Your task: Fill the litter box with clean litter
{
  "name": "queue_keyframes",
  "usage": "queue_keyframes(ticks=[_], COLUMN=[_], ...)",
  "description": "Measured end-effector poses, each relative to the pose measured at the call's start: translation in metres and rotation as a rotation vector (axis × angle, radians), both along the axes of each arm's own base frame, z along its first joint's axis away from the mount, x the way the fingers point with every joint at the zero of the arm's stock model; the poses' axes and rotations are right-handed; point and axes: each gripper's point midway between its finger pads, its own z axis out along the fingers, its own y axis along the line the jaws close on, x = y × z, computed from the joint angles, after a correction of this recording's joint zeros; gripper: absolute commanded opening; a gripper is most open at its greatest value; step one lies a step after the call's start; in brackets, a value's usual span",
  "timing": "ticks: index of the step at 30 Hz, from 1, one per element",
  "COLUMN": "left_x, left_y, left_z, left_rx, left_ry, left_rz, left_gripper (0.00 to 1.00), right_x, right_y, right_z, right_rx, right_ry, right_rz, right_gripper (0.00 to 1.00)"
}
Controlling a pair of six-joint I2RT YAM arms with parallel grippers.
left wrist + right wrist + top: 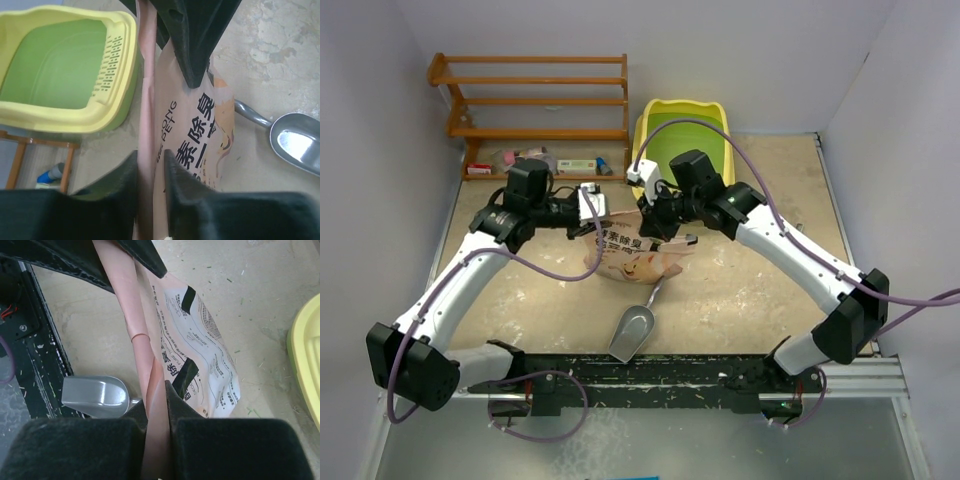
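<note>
The pink printed bag (635, 255) is pinched by the right end effector (156, 390) and straddled by the left end effector (150, 155) (clamped? can't be told), with the empty yellow plastic litter box (685, 104) just beyond, nearer the right arm.

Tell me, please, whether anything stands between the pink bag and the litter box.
Nothing visible does: only bare tabletop separates the pink bag from the litter box, which is empty.

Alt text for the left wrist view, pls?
Close up, the edge of a pink printed bag runs between the black fingers of the left gripper. A yellow litter box, its green floor bare, sits upper left; a grey metal scoop lies on the table at right.
</note>
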Motion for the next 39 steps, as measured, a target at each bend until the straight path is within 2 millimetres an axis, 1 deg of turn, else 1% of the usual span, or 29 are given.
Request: queue_keyframes(ticks=[1,2,6,9,13,18,22,27,30,31,32,34,35,37,39], left_x=[0.001,0.003,0.013,0.017,0.021,0.033,0.046,0.062,0.067,0.067,0.066,0.066,0.065,0.058,0.045], left_y=[0.000,0.000,0.004,0.006,0.014,0.020,0.019,0.011,0.007,0.006,0.006,0.006,0.008,0.016,0.026], left_z=[-0.002,-0.004,-0.008,-0.008,-0.006,-0.003,0.000,0.002,0.003,0.003,0.002,0.002,0.001,-0.001,-0.003], left_rx=[0.011,0.024,0.068,0.077,0.062,0.018,-0.019,-0.039,-0.048,-0.049,-0.050,-0.052,-0.059,-0.072,-0.089], left_ry=[-0.003,-0.009,-0.051,-0.089,-0.152,-0.234,-0.290,-0.335,-0.344,-0.342,-0.339,-0.336,-0.340,-0.357,-0.375], left_rz=[0.007,0.015,0.071,0.109,0.188,0.279,0.344,0.382,0.394,0.395,0.395,0.402,0.413,0.434,0.455], left_gripper=[0.01,0.00,0.00,0.00,0.00,0.00,0.00,0.00,0.00,0.00,0.00,0.00,0.00,0.00,0.00], right_x=[0.000,0.001,0.002,0.004,0.012,0.021,0.027,0.032,0.034,0.034,0.034,0.034,0.034,0.031,0.024], right_y=[0.000,0.000,0.001,0.001,0.004,0.008,0.010,0.010,0.008,0.008,0.008,0.008,0.008,0.006,0.001], right_z=[0.001,0.000,0.000,0.000,0.005,0.009,0.010,0.011,0.010,0.010,0.011,0.010,0.010,0.006,-0.001], right_rx=[-0.002,-0.004,-0.011,-0.011,0.008,0.037,0.054,0.061,0.060,0.059,0.059,0.060,0.064,0.064,0.058], right_ry=[0.000,0.001,0.005,-0.002,-0.028,-0.051,-0.063,-0.070,-0.074,-0.078,-0.078,-0.072,-0.066,-0.055,-0.033], right_rz=[0.001,0.002,0.000,-0.005,-0.026,-0.064,-0.099,-0.127,-0.146,-0.153,-0.155,-0.166,-0.173,-0.192,-0.209], right_gripper=[0.00,0.00,0.00,0.00,0.00,0.00,0.00,0.00,0.00,0.05,0.13,0.34,0.42,0.46,0.47])
